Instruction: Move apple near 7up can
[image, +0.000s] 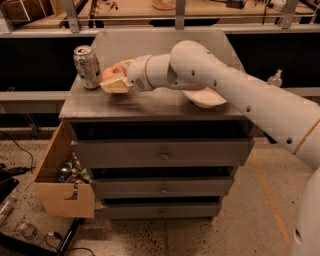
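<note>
My claw (116, 79) is opening at the apple (112, 73), just to the right of the 7up can (87, 66) and low at the bench (150, 107). I cannot tell whether the apple touches the can. A white bowl (204, 98) sits well right of the can, partly under my arm.

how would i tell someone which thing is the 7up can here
Find the grey drawer cabinet; on its top, the 7up can stands upright at the left edge, about midway front to back. It is the only tall silver-green thing, just left of the apple at the tool.
</note>
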